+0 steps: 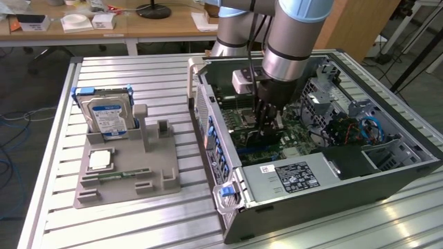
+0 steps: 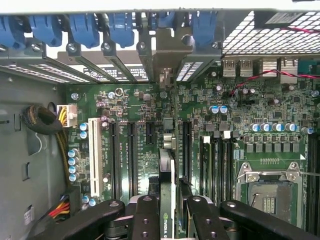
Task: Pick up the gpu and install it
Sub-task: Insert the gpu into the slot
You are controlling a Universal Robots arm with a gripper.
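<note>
A: Gripper (image 1: 265,136)?
B: Down inside the open case (image 1: 207,111). Fingers (image 2: 146,215) pinch the gpu (image 2: 167,167) from both sides.
A: Where is the gpu?
B: On edge, upright over the motherboard (image 2: 135,100), running in line with the long black slots. Its pale bracket end points at the row of blue clips (image 2: 120,25) on the rear wall. Can't tell whether the lower edge sits in a slot.
A: Outside the case?
B: On the exterior view's left, a hard drive (image 1: 107,111) stands upright in a grey holder (image 1: 128,179) on the table (image 1: 124,67), well apart from the arm.
</note>
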